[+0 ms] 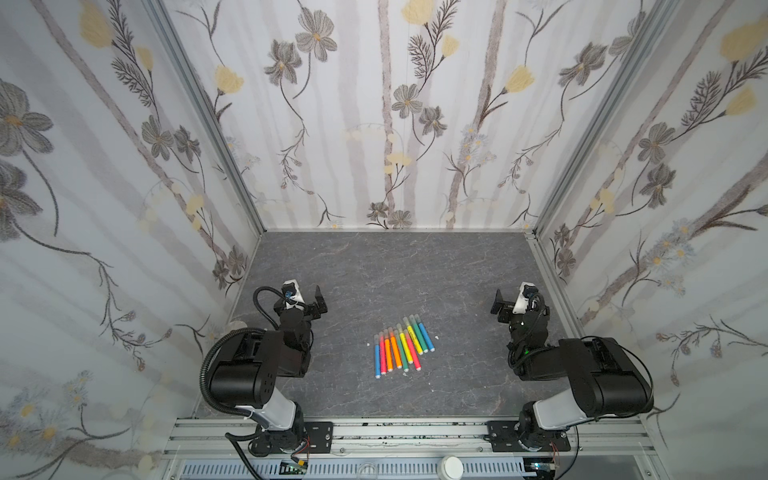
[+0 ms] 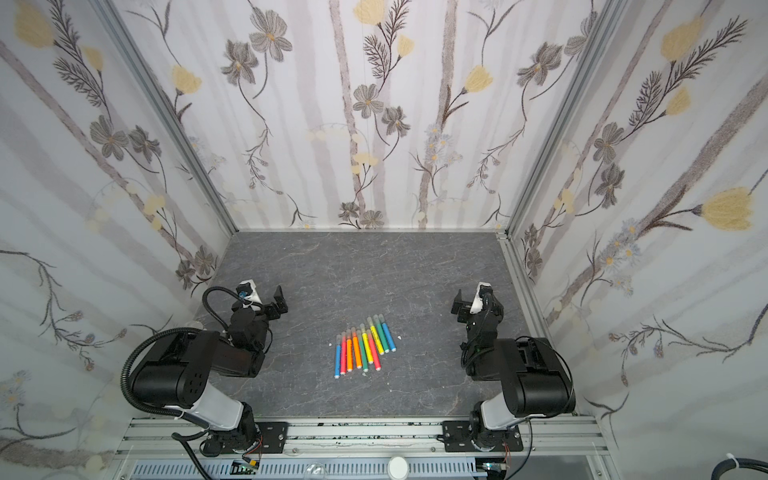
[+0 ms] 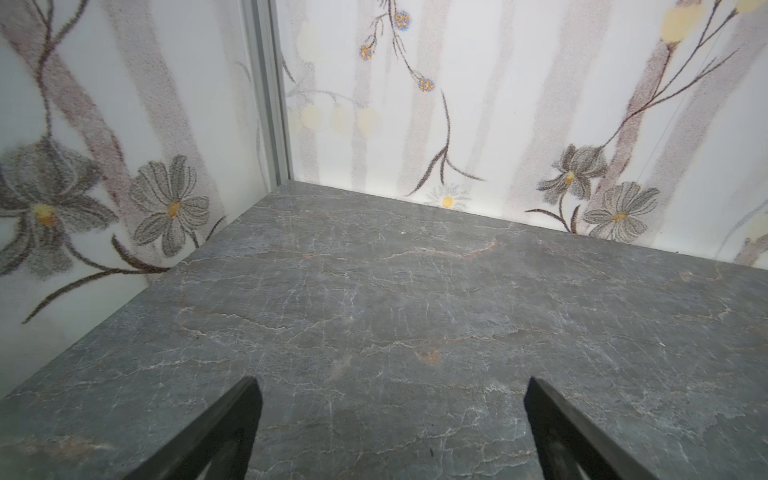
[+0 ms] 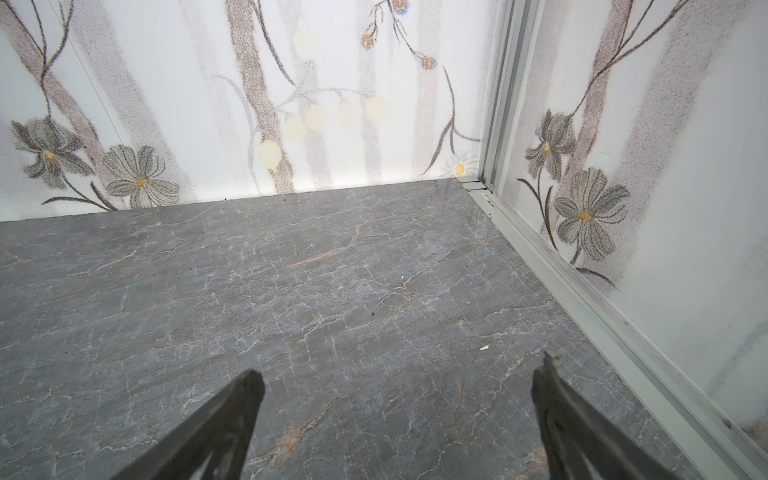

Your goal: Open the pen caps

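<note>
Left fingers (image 3: 232, 424): spread wide, holding nothing, over the desk (image 3: 395, 311), left of the pens (image 1: 401, 349).
Right fingers (image 4: 232, 415): spread wide, holding nothing, right of the pens.
Pen caps (image 1: 390, 331): on the pens' far ends.

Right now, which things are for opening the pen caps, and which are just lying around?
For the job:
- pens, side by side in a row
- pen caps, on the pens' far ends
- left gripper, open
- right gripper, open

Just lying about:
- white specks
- white round lid
</note>
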